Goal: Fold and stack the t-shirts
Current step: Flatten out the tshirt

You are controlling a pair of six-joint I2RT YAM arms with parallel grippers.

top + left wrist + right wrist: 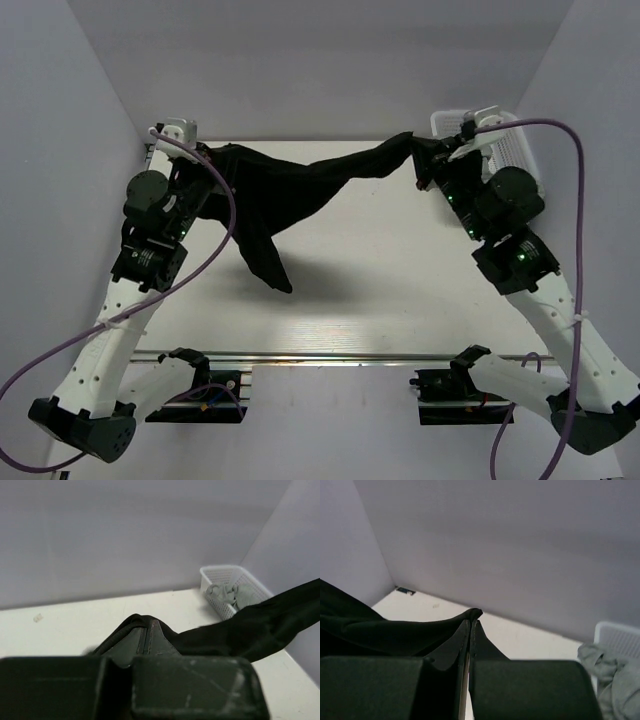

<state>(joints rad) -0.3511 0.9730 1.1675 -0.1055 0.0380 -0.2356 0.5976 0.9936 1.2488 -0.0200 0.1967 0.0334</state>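
Observation:
The black t-shirt (pixel 290 185) hangs stretched in the air between both grippers above the far part of the table, a loose part drooping down toward the middle. My left gripper (pixel 207 155) is shut on its left end; in the left wrist view the cloth (pixel 250 630) wraps over my closed fingertips (pixel 155 630) and runs off right. My right gripper (pixel 425 150) is shut on its right end; in the right wrist view the black cloth (pixel 365 627) leads left from my fingertips (pixel 479 625). Light grey t-shirts (pixel 232 594) lie crumpled in the basket, also seen in the right wrist view (pixel 612 677).
The white lattice basket (pixel 505 150) stands at the far right corner, partly behind the right arm; its rim shows in the left wrist view (pixel 215 570) and the right wrist view (pixel 620 630). Grey walls close in the table on the far, left and right sides.

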